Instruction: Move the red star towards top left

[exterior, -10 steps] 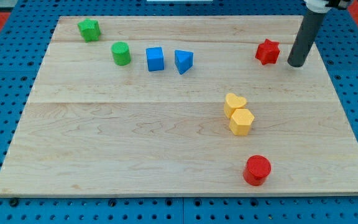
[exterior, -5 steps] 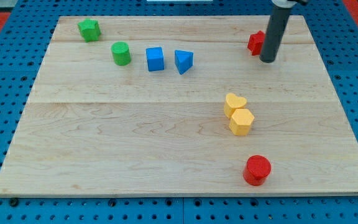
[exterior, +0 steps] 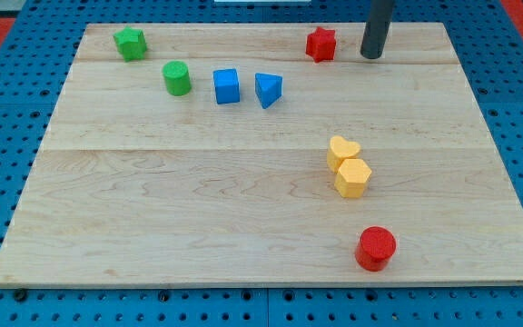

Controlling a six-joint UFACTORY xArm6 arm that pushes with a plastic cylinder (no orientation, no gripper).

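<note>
Near the view's top edge of the wooden counter (exterior: 243, 200), the red star (exterior: 320, 44) sits right of centre, with my tip (exterior: 370, 56) close on its right, apart from it. The rod is a plain tool with no parts to part or clamp. A green star-like block (exterior: 131, 43) lies at top left, then a green cylinder (exterior: 177, 78), a blue cube (exterior: 227, 86) and a blue triangle (exterior: 268, 89). A yellow heart (exterior: 342, 151) touches a yellow hexagon (exterior: 353, 178); a red cylinder (exterior: 375, 248) stands toward the bottom right.
</note>
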